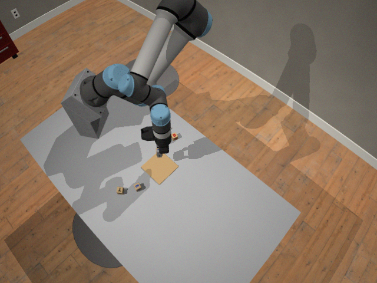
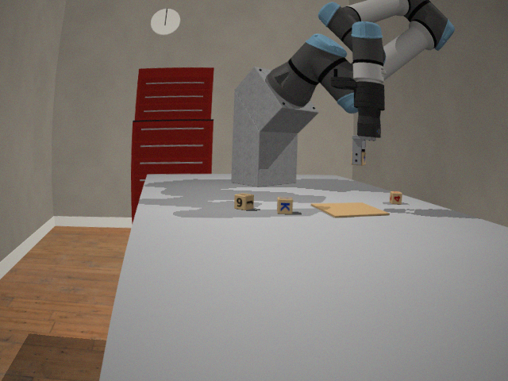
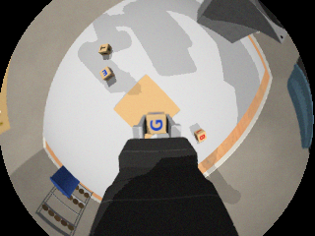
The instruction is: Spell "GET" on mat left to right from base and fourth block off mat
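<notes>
My gripper [image 1: 159, 152] [image 2: 359, 155] [image 3: 156, 120] is shut on the G block [image 2: 363, 158] [image 3: 156, 123] and holds it well above the table, with the blue G showing in the wrist view. The tan mat [image 1: 159, 174] [image 2: 348, 210] [image 3: 146, 94] lies flat, with no block on it. The T block [image 1: 119, 190] [image 2: 244, 202] [image 3: 104, 49] and the E block [image 1: 137, 186] [image 2: 284, 205] [image 3: 106, 73] stand off one side of the mat, letters up, a gap between them. The block with a red B on top [image 1: 174, 135] [image 2: 395, 198] [image 3: 199, 136] stands off the other side.
The grey table [image 1: 212, 213] [image 2: 286, 286] bears the robot's base [image 1: 82, 106] [image 2: 264, 139] at its far end. The B block is near a long table edge. Arm shadows cross the table and a corner of the mat.
</notes>
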`<action>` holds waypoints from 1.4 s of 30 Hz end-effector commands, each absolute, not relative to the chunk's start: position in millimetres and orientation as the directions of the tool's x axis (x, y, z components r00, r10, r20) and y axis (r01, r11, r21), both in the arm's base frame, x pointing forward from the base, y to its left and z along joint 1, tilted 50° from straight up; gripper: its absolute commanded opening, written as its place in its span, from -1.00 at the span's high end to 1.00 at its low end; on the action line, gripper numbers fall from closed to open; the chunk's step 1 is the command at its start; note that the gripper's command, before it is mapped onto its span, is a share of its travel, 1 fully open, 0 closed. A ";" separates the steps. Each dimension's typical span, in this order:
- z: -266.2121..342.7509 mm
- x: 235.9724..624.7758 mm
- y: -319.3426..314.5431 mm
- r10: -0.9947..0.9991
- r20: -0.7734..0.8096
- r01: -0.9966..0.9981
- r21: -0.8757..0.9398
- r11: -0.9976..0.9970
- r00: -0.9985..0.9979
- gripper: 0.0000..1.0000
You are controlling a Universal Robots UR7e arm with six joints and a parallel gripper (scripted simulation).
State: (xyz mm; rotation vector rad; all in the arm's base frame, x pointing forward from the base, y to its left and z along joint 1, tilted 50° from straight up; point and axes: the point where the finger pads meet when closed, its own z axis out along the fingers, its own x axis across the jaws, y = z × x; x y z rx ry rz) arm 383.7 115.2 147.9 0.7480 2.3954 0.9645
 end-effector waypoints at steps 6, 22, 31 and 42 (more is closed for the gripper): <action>151.3 383.3 120.5 0.477 -0.357 0.139 0.667 0.732 -0.803 -0.14; 157.3 383.7 127.3 0.261 -0.526 -0.086 0.545 0.834 -0.809 -0.14; 161.3 383.8 131.9 0.125 -0.608 -0.214 0.455 0.865 -0.784 -0.14; 165.2 383.9 136.0 0.011 -0.664 -0.316 0.371 0.873 -0.748 -0.14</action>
